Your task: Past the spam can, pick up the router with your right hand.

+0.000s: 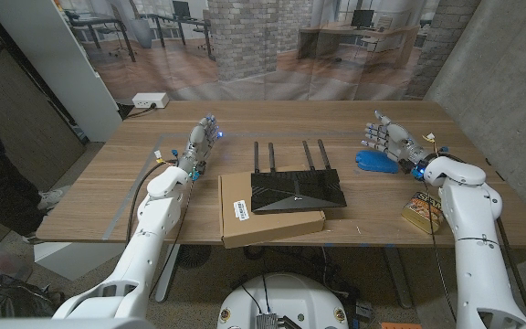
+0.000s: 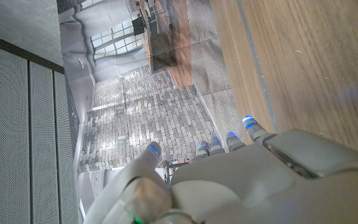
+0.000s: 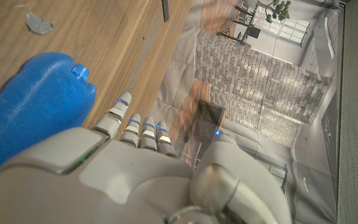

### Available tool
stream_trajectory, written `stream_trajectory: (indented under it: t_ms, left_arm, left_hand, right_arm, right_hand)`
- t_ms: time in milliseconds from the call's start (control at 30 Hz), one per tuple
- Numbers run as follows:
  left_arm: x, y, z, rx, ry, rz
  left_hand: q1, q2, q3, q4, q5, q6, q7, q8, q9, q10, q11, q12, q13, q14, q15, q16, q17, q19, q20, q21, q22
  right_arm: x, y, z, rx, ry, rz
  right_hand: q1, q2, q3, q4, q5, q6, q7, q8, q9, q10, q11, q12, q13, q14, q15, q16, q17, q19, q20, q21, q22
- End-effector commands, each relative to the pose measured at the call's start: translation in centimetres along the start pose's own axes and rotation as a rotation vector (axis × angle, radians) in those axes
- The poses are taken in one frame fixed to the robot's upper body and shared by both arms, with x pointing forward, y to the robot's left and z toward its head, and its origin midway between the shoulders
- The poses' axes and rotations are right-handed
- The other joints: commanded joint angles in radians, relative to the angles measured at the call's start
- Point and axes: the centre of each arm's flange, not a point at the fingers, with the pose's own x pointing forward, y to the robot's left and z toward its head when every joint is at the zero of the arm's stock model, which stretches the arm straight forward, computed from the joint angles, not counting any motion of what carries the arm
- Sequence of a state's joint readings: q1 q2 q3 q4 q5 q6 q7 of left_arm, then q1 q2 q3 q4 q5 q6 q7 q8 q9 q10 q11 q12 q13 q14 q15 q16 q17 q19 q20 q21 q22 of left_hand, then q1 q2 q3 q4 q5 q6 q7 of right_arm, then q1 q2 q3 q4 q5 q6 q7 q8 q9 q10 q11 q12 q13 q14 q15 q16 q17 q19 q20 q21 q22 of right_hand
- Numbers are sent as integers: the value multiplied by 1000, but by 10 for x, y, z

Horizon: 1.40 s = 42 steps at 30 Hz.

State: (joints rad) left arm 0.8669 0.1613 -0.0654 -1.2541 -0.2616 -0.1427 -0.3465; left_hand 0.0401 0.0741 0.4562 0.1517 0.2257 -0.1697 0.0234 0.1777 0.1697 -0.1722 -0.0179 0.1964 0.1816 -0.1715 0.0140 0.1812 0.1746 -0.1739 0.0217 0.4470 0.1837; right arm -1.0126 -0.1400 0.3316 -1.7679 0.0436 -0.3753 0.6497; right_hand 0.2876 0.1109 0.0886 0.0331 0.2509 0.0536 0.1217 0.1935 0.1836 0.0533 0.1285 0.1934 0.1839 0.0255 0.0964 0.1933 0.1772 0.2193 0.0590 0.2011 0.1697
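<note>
Here the router, black with its antennas standing up along its far edge, lies on a flat cardboard box at the near middle of the tabletop. Everything else is placed from the router.

The right hand is raised off to the router's right and a little beyond it, the forearm running back toward the near right corner. Its fingers are spread and point away over the wood, with nothing in them. In the right wrist view the right hand shows its palm side, fingers extended side by side and the thumb set apart. A blue object lies on the wood just beside that hand, between it and the router; the same blue object shows next to the knuckles in the wrist view. The spam can sits nearer the front edge, right of the router, close to the right forearm.

The left hand is to the router's left and slightly beyond it, arm stretched forward, fingers straight and empty. In the left wrist view the left hand shows fingers extended with lit blue tips, the thumb apart.
</note>
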Motion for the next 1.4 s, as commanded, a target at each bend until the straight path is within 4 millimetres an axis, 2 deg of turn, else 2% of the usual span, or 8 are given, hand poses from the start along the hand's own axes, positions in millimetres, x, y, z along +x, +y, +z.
stream_trajectory:
  t_ms: [33,567,867,1000,1233,1400]
  left_arm:
    - [-3,-1,-2,-4,2,-1]
    - [-3,0,-4,-9,5,-2]
    - [-3,2,-6,-11,10,-2]
    - [-1,2,-6,-11,11,-3]
    - [1,2,-7,-12,13,-6]
    - [2,2,-6,-11,13,-7]
  left_hand:
    - [1,40,-6,0,7,-36,4,4,3,-52,5,5,3,-131,8,5,1,-29,9,-4,5]
    - [1,41,-8,0,7,-36,4,3,3,-53,5,4,3,-131,8,4,1,-28,9,-7,5]
    - [2,41,-9,0,8,-36,4,3,3,-53,6,4,3,-131,8,4,1,-27,8,-9,5]
    - [2,41,-9,0,8,-36,4,3,3,-53,5,4,3,-132,8,4,1,-28,9,-10,5]
    - [2,41,-10,0,8,-36,4,3,3,-52,7,4,3,-131,8,4,1,-27,8,-11,6]
    - [2,41,-10,0,8,-37,4,3,3,-54,6,4,3,-132,8,4,1,-28,8,-12,6]
  right_arm:
    - [-9,-3,-1,18,26,10]
    - [-15,-6,-1,25,79,22]
    - [-18,-10,-1,24,129,57]
    - [-20,-11,-2,29,137,54]
    - [-22,-14,-2,30,144,50]
    - [-23,-16,-2,30,151,52]
  right_hand:
    - [11,1,4,-9,-5,9,18,6,3,11,10,9,2,15,7,6,2,15,2,5,4]
    - [20,3,10,-17,-17,23,34,8,4,37,34,14,3,50,25,13,4,44,18,11,4]
    - [22,5,12,-19,-20,25,39,8,4,42,37,14,3,56,29,13,4,48,23,11,4]
    - [23,8,15,-21,-25,33,42,10,5,65,48,20,4,73,30,16,5,62,26,14,4]
    - [24,10,19,-24,-31,57,57,15,5,93,51,25,5,100,38,20,6,88,32,19,4]
    - [24,12,20,-24,-34,69,65,18,5,108,45,29,6,112,42,22,7,100,35,21,5]
